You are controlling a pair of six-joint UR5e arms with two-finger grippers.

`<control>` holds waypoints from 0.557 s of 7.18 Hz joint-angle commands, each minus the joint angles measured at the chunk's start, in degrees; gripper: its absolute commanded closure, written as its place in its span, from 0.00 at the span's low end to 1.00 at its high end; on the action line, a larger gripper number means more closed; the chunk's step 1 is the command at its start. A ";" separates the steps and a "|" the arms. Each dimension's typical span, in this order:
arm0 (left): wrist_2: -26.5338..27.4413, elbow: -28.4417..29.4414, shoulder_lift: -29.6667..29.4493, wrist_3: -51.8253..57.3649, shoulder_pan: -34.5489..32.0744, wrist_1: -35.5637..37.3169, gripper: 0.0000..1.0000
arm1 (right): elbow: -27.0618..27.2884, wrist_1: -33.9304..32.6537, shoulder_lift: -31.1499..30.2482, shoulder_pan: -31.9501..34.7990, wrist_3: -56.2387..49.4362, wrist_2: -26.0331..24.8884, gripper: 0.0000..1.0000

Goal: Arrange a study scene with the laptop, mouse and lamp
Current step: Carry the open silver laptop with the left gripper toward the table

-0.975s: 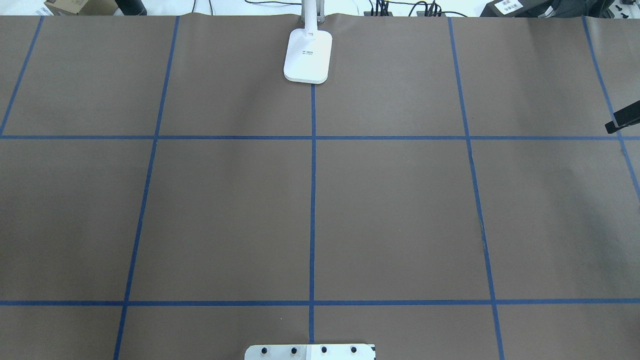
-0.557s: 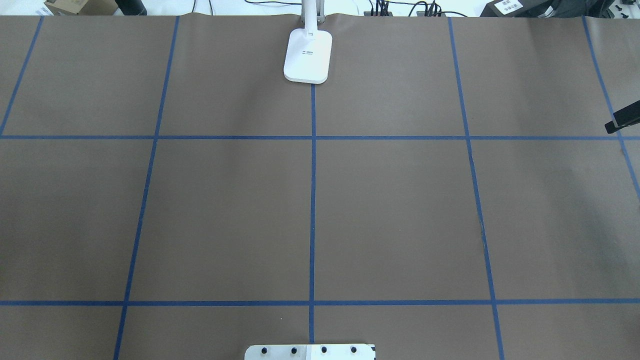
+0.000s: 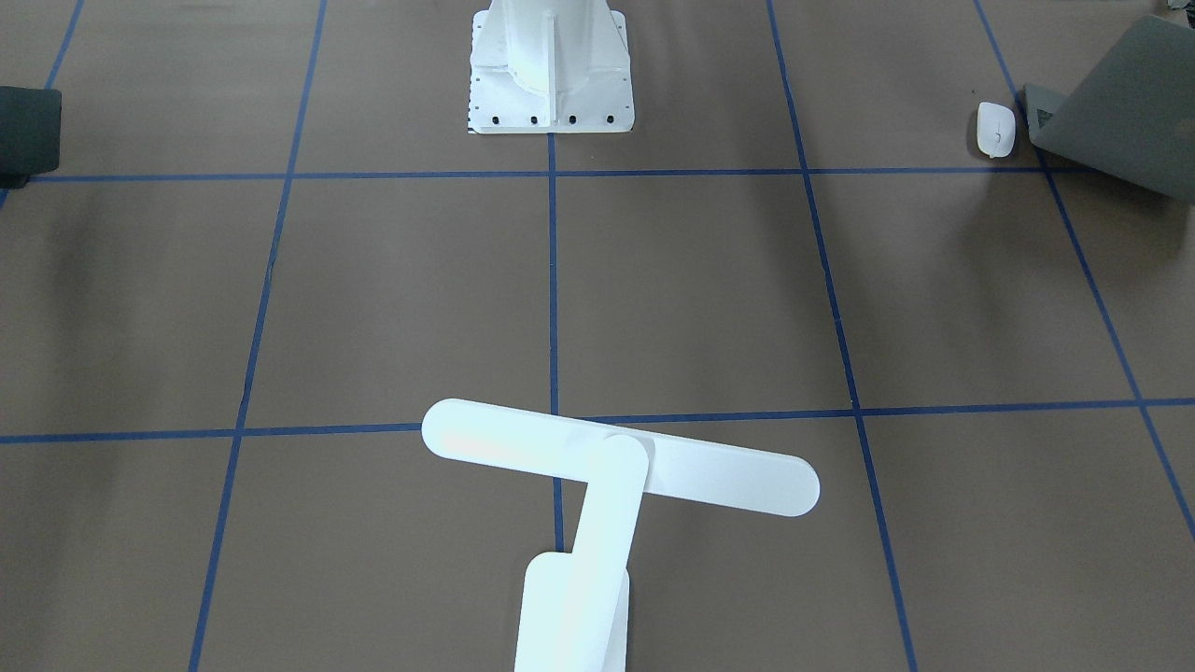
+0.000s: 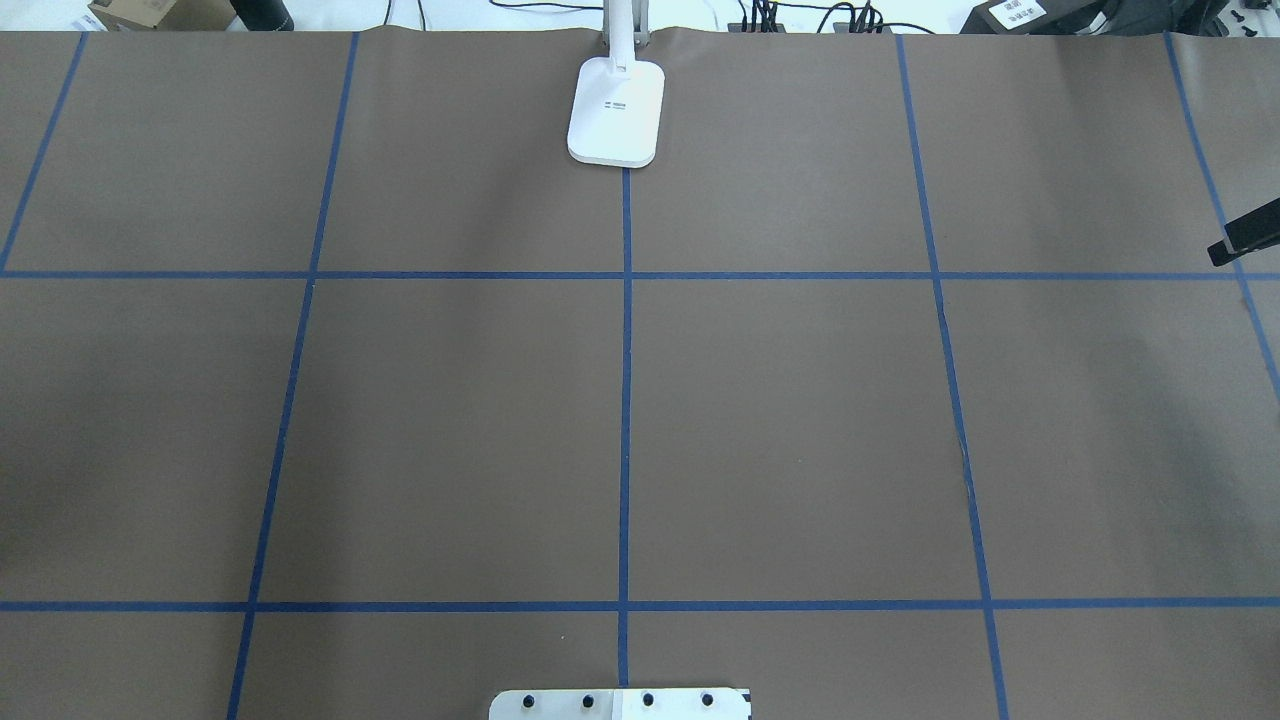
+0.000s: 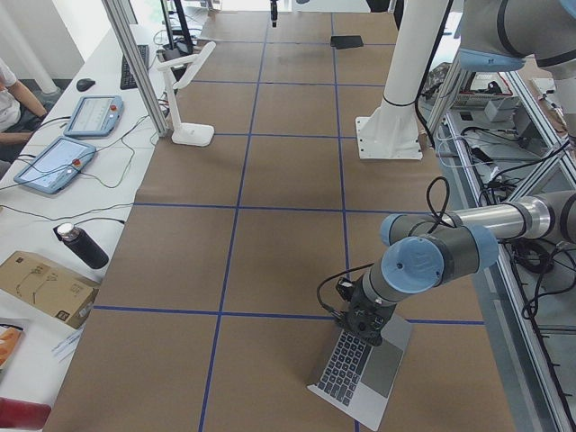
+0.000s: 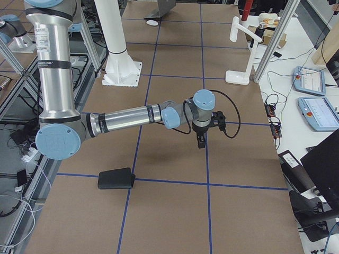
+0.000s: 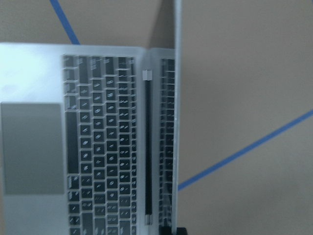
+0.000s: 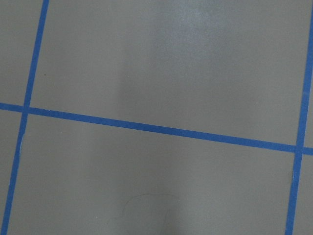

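Brown taped table — laptop below my left gripper, mouse beside it; mousepad and lamp well apart from my right gripper.

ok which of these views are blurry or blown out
Left wrist view: the laptop keys are smeared and soft, its palm rest washed out pale. Front-facing view: the lamp head is blown out to flat white. Right wrist view: slightly soft, with a faint bright patch near the top. Overhead view: sharp and evenly lit.

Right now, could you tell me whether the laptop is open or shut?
Open: the laptop shows its keyboard, and its lid stands raised.
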 commanded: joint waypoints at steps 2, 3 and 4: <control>-0.14 -0.46 -10.16 -0.81 0.06 0.37 1.00 | -0.20 -0.16 0.40 -0.48 0.08 0.01 0.01; -0.41 -0.28 -15.68 -5.25 0.93 0.37 1.00 | -0.37 -0.16 0.49 -0.48 0.08 -0.16 0.01; -1.02 -0.71 -20.35 -10.60 2.59 0.11 1.00 | -0.64 -0.07 0.49 -0.48 0.08 -0.16 0.01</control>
